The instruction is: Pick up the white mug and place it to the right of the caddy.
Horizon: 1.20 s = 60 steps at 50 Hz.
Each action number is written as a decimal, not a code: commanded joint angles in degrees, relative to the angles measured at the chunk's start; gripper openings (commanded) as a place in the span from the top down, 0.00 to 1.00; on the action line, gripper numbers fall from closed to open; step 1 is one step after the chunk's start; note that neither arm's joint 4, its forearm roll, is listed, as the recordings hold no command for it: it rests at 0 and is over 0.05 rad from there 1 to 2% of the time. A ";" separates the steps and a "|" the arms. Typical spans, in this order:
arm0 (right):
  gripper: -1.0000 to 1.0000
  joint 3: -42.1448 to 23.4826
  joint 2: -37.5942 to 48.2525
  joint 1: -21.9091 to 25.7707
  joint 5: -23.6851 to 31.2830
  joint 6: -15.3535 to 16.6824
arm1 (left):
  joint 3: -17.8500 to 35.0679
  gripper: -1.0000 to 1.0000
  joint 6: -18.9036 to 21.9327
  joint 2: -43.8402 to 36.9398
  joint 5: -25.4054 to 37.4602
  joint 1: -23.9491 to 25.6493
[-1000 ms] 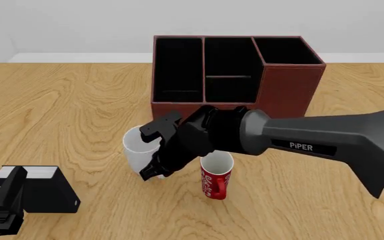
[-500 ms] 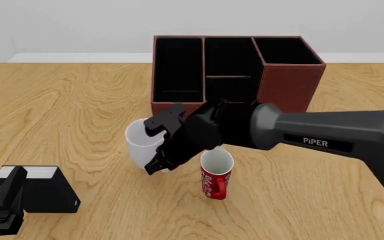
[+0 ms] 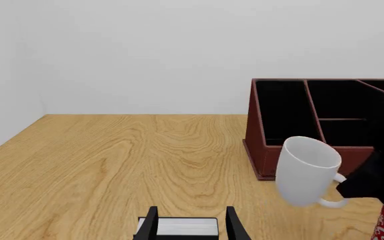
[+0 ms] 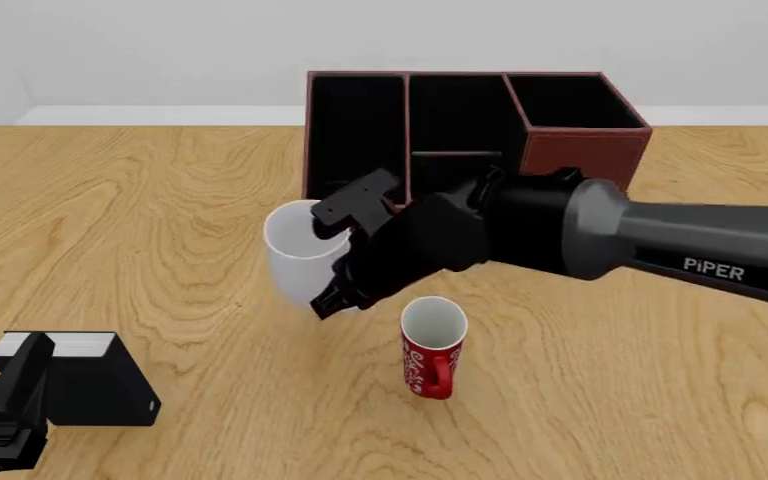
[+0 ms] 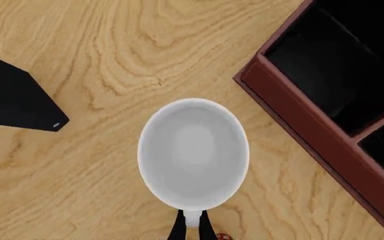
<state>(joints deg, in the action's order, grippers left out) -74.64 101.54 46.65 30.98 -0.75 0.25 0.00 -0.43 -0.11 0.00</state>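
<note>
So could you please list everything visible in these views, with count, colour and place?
white mug: one, all white, lifted off the table and tilted, just in front of the caddy's left part, held at its handle.
caddy: one, dark red-brown with black-lined compartments, at the table's far middle.
red mug: one, red with white lettering, upright on the table in front of the caddy.
small black box: one, black with a white top, near left of the table.
table: one, light wood grain.
right gripper: one, black, shut on the white mug's handle.
left gripper: one, black, open, over the small black box.
</note>
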 commanded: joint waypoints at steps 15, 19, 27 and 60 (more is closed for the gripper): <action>1.00 3.09 -9.12 -4.90 -0.53 2.94 | 0.00 0.00 0.00 0.00 0.00 0.00; 1.00 3.50 -10.57 -5.91 -0.30 3.05 | 0.00 0.00 0.00 0.00 0.00 0.00; 1.00 4.28 -13.26 -7.43 0.15 3.41 | 0.00 0.00 0.00 0.00 0.00 0.00; 1.00 10.65 -27.32 -16.52 3.14 4.25 | 0.00 0.00 0.00 0.00 0.00 0.00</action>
<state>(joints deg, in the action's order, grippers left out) -65.73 78.05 32.77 33.45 3.89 0.25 0.00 -0.43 -0.11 0.00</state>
